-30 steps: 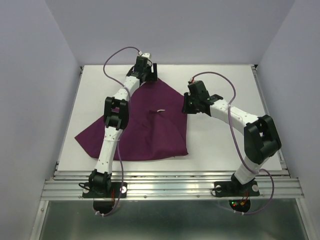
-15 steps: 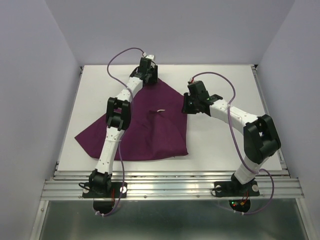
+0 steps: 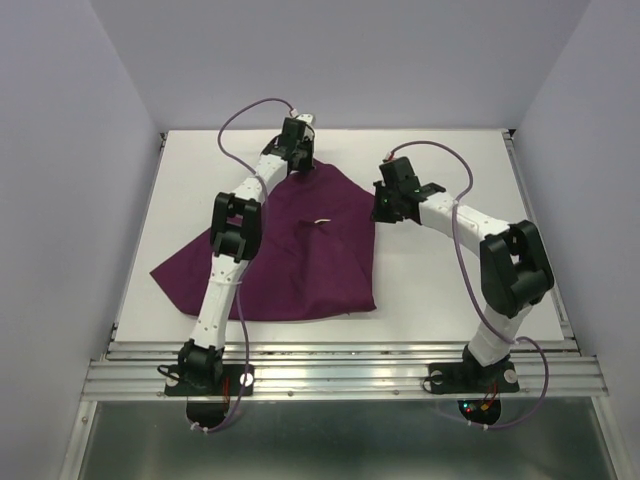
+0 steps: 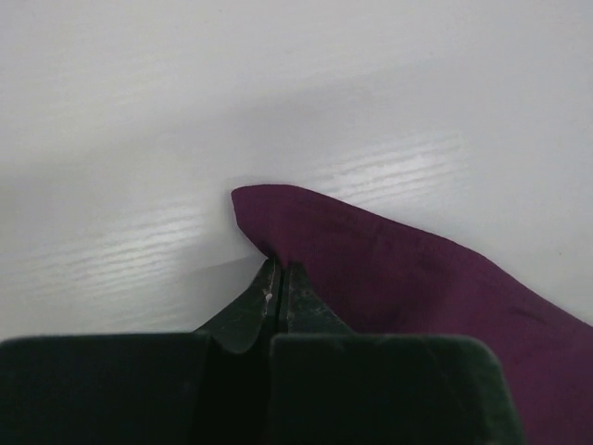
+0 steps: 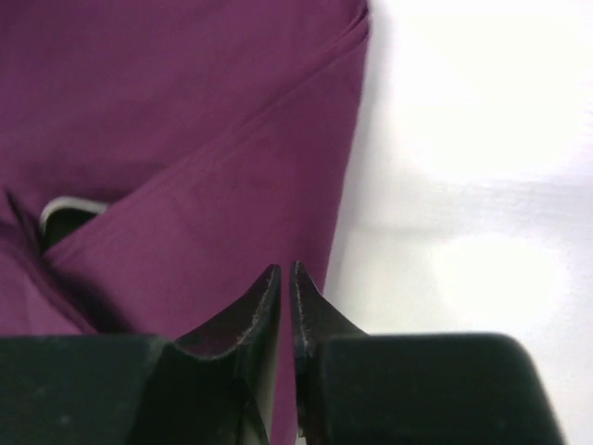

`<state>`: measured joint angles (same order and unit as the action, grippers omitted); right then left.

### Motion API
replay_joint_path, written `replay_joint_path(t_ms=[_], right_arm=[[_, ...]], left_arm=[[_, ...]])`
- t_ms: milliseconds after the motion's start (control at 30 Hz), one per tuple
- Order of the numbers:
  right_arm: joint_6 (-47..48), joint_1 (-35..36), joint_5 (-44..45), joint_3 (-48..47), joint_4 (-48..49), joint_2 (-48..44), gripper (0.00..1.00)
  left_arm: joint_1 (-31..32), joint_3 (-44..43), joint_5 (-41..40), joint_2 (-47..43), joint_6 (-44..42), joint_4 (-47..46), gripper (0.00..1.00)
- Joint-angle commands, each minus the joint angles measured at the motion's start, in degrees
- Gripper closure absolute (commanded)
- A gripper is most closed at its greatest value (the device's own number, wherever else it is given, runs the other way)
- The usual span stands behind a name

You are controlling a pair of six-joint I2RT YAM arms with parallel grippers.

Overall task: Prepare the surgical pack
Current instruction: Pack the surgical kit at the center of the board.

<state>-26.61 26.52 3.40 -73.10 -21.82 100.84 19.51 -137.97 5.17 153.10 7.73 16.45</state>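
From above, the large deep-purple cloth drape (image 3: 290,262) is lying spread on the white table (image 3: 440,290), a small shiny metal piece (image 3: 322,222) peeking from a fold. The left tool (image 3: 297,162) is meeting its far corner and the right tool (image 3: 383,210) its right edge. At the left wrist, the left tool (image 4: 280,271) is clenching the drape's corner. At the right wrist, the right tool (image 5: 286,278) is sitting nearly closed over the drape's edge; whether it is pinching fabric cannot be told.
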Motion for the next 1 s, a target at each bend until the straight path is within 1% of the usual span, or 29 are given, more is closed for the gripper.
replay_joint_path(t_ms=[0,133,267,367,500,600,833,967], right_arm=[[0.2,-2.5,0.4,-5.4,0.7,4.2,0.88],[0.9,-3.1,-0.1,-9.2,0.3,7.1,0.93],[1.5,-3.1,-2.7,-11.8,0.2,8.8,0.94],[1.5,-3.1,-3.0,-12.4,0.2,10.2,0.94],[1.5,-3.1,-5.9,-13.0,0.7,13.1,0.94],[1.1,-3.1,-5.6,-13.6,0.4,16.1,0.95],[-0.4,-3.1,-3.8,-13.0,2.1,18.7,0.95],[-0.2,-3.1,-3.8,-13.5,2.1,19.5,0.96]], left_arm=[[0.7,4.9,4.7,-12.1,-0.2,-1.1,1.00],[0.7,8.2,8.2,-16.9,1.0,-2.6,1.00],[0.7,9.8,10.6,-19.5,2.2,-3.1,1.00],[0.7,10.4,11.3,-20.8,2.7,-3.2,1.00],[0.7,12.5,13.1,-23.2,3.3,-3.5,1.00],[0.7,14.7,14.4,-25.5,3.7,-4.4,1.00],[0.7,19.4,15.1,-29.6,3.3,-4.8,1.00],[0.7,23.7,15.7,-33.2,3.5,-5.9,1.00]])
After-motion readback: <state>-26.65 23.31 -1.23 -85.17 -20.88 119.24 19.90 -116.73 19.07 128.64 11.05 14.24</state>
